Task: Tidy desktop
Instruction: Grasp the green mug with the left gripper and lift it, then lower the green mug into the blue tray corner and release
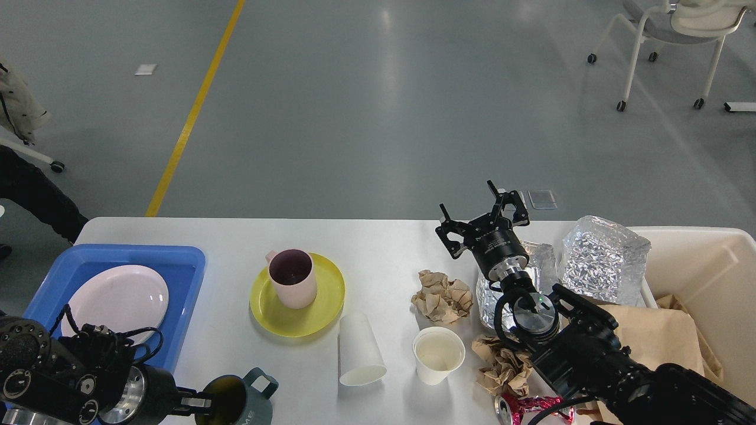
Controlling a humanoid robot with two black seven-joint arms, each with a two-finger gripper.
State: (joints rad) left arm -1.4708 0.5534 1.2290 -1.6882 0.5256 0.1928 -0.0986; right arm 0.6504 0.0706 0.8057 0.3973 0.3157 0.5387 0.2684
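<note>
The white desktop [378,248] carries dishes and litter. My left gripper [199,403], at the bottom left edge, is shut on the rim of a dark teal mug [245,401], which is tilted at the near edge. My right gripper [481,215] is open and empty, held over the far right part of the desktop, above a crumpled foil sheet [602,257]. A pink mug [291,277] stands on a yellow plate [322,310]. A pale pink plate [118,298] lies in the blue tray [183,265].
One white paper cup [359,351] lies on its side and another [438,354] stands upright. Two brown paper wads [443,297] [502,366], a crushed pink can [531,407] and a clear wrapper [487,304] lie near my right arm. The cream bin [709,260] holds brown paper [655,336].
</note>
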